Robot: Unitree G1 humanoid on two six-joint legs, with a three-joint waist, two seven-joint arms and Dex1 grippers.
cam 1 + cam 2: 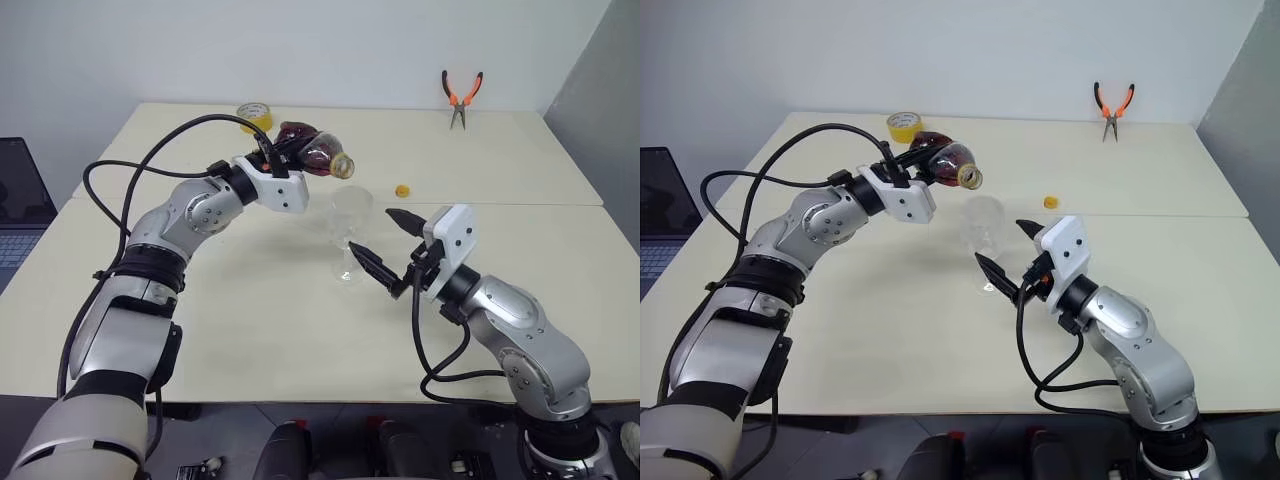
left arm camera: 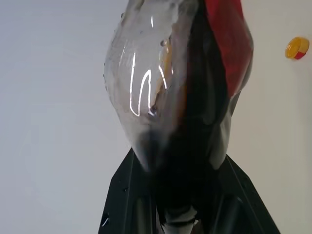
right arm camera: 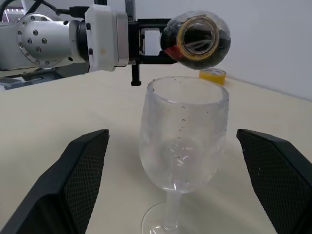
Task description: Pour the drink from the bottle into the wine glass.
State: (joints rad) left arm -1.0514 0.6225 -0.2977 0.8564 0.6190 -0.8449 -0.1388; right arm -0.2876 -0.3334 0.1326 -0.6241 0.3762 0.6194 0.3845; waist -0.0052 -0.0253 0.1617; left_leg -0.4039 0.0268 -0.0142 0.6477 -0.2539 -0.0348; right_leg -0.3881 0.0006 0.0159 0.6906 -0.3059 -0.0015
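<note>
- A cream table (image 1: 250, 330) stands before a white wall, pliers (image 1: 461, 97) lying near its far edge.
- The wine glass (image 1: 350, 232) stands upright mid-table, no drink in its bowl.
- The left pincer (image 1: 283, 152), clamped on the bottle (image 1: 315, 158), tips its uncapped mouth just above the glass rim.
- The right pincer (image 1: 387, 243) sits spread wide, fingers flanking the glass without touching.

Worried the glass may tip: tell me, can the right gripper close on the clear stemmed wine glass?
Probably yes: the right gripper is open, with the clear stemmed wine glass standing between its fingers.
</note>
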